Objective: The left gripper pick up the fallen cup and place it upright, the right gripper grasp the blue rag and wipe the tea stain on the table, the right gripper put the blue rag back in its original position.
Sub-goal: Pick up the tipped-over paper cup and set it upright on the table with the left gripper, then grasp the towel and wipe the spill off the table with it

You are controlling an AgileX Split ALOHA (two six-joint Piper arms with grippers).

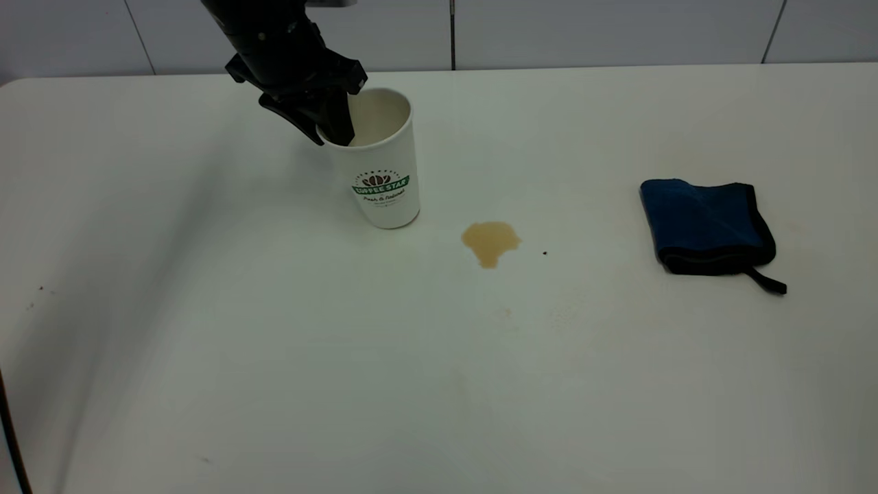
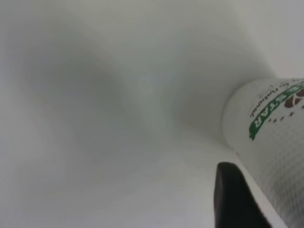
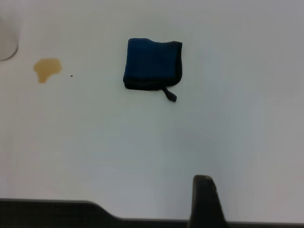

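Observation:
The white cup (image 1: pixel 384 171) with the green logo stands upright on the table (image 1: pixel 411 384), left of centre. My left gripper (image 1: pixel 333 137) comes down from above and is opening at its rim, one finger inside the mouth and one outside. In the left wrist view a black finger (image 2: pixel 232 199) lies against the cup's wall (image 2: pixel 275 142). The amber tea stain (image 1: pixel 490 241) lies just right of the cup. The blue rag (image 1: pixel 706 226) lies folded at the right, its loop tail toward the front. The right gripper (image 3: pixel 204 194) hangs high above the table, away from the rag (image 3: pixel 152 64) and stain (image 3: pixel 46 69).
A tiny black speck (image 1: pixel 545 253) lies right of the stain. A grey tiled wall (image 1: pixel 549 27) runs behind the table's far edge. The table's rounded corner is at the back left (image 1: pixel 10 439). A dark ledge (image 3: pixel 47 213) borders the right wrist view.

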